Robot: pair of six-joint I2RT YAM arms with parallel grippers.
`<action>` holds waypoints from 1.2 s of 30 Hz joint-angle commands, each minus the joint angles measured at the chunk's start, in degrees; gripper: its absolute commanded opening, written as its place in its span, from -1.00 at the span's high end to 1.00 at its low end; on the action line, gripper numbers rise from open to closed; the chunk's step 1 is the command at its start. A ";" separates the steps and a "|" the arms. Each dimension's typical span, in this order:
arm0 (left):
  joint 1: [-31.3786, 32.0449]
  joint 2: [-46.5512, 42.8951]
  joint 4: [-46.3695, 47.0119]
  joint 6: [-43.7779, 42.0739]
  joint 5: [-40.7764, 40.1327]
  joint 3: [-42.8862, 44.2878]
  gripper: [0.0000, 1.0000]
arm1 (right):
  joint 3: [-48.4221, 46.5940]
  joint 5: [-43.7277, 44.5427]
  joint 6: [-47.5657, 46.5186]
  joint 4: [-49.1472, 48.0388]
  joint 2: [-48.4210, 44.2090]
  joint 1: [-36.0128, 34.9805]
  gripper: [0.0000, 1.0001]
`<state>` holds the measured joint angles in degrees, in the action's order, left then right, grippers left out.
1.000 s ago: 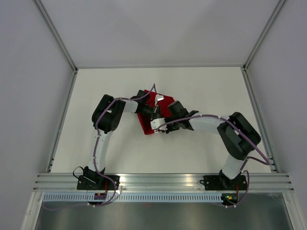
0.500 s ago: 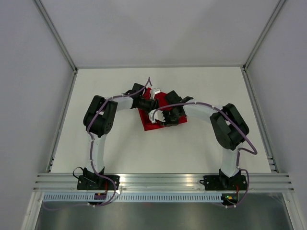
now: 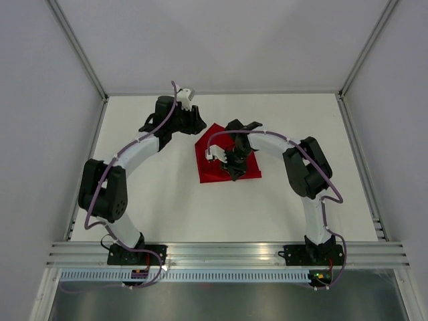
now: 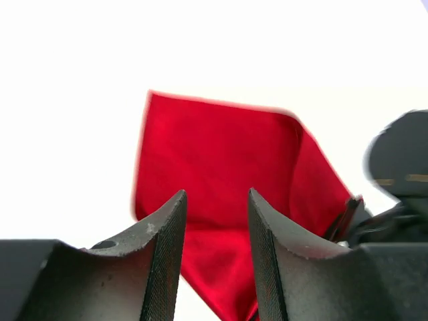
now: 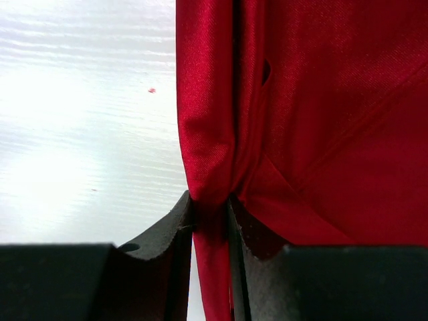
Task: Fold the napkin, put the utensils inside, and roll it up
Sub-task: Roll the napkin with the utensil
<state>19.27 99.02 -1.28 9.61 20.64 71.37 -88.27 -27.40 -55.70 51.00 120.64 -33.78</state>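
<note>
Jaws of the right gripper (image 5: 210, 202) clamp a bunched fold of the napkin (image 3: 212, 168), which lies on the table (image 3: 167, 200); the left gripper (image 4: 216, 197) has its jaws apart, empty, beyond the napkin's far-left corner.

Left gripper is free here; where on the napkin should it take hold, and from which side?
Probably the napkin, at its near edge, beside the right gripper, approached low from the near side. At that edge the right gripper already pinches a bunched fold. The cloth is thin, so one finger likely has to slide under it.
</note>
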 commanded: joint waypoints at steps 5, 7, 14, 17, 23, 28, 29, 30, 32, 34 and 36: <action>2.87 -17.96 12.44 -1.85 -14.65 -10.54 0.05 | -8.22 -5.47 3.06 22.02 14.88 0.46 0.76; 5.93 -20.79 14.80 -5.98 -17.72 -14.41 0.04 | -12.62 -5.82 1.92 25.63 18.04 0.82 0.76; 17.37 -33.01 24.22 -18.46 -29.25 -27.51 -0.09 | -22.02 -4.16 0.07 30.64 25.16 2.66 0.76; 21.77 -35.12 22.99 -21.73 -30.48 -29.88 -0.10 | -25.19 -3.81 -0.28 31.97 27.63 3.10 0.76; 29.67 -33.11 15.89 -27.27 -28.65 -30.69 -0.15 | -26.51 -3.10 -0.46 31.70 29.04 3.98 0.76; 34.52 -25.38 12.62 -30.08 -29.08 -29.71 -0.18 | -26.43 -3.10 -1.07 31.88 29.39 4.60 0.77; 35.13 -22.50 12.27 -30.35 -28.82 -29.54 -0.18 | -26.43 -3.01 -1.07 31.70 29.48 4.69 0.77; 36.36 -21.34 12.18 -30.61 -28.64 -28.93 -0.19 | -26.52 -3.01 -1.16 31.79 29.48 4.78 0.77; 37.33 -17.57 11.92 -31.58 -28.21 -27.70 -0.20 | -26.60 -3.19 -1.25 31.79 29.56 5.13 0.77; 38.30 -15.10 11.74 -32.54 -27.50 -26.82 -0.20 | -26.52 -3.28 -1.34 31.88 29.57 5.39 0.78; 38.65 -12.03 11.56 -33.25 -27.15 -25.59 -0.21 | -26.52 -3.45 -1.43 31.97 29.65 5.48 0.78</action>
<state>57.14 84.31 10.00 -19.42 -7.31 41.67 -116.18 -42.72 -52.21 88.86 144.64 -29.12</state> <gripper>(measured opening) 0.599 0.293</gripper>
